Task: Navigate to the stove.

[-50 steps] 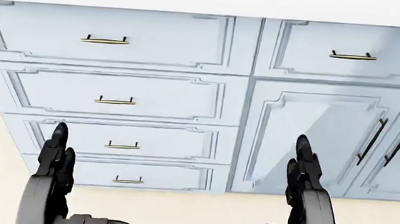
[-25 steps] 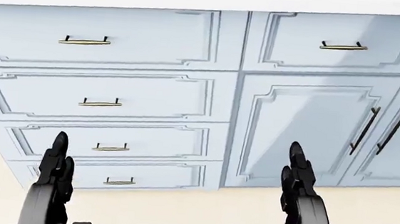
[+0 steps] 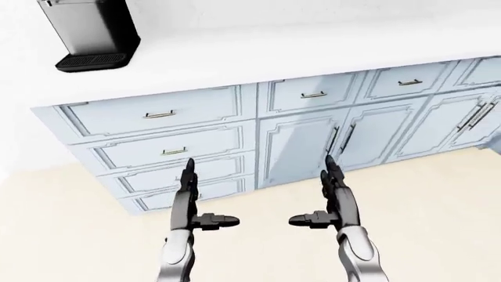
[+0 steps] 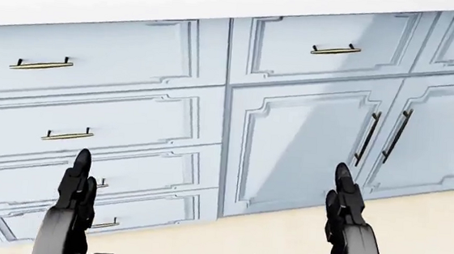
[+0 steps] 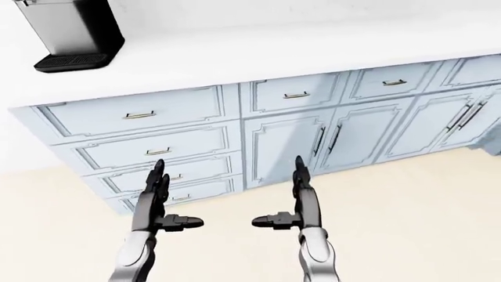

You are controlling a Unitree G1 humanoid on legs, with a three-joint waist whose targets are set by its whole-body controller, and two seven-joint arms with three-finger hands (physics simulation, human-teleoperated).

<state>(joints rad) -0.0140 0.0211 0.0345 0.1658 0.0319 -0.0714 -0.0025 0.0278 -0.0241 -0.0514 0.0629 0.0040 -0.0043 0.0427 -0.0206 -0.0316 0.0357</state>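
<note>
Left-eye view: a run of pale blue cabinets (image 3: 298, 135) under a white counter (image 3: 258, 53) is seen from above, tilted in the picture. A dark coffee machine (image 3: 90, 32) is stood on the counter at upper left. The left hand (image 3: 190, 202) and right hand (image 3: 333, 202) are held out low over the beige floor (image 3: 70, 235), fingers straight and close together, thumbs turned inward, nothing grasped; this is judged a neutral carrying pose for walking. No stove is shown in any view.
</note>
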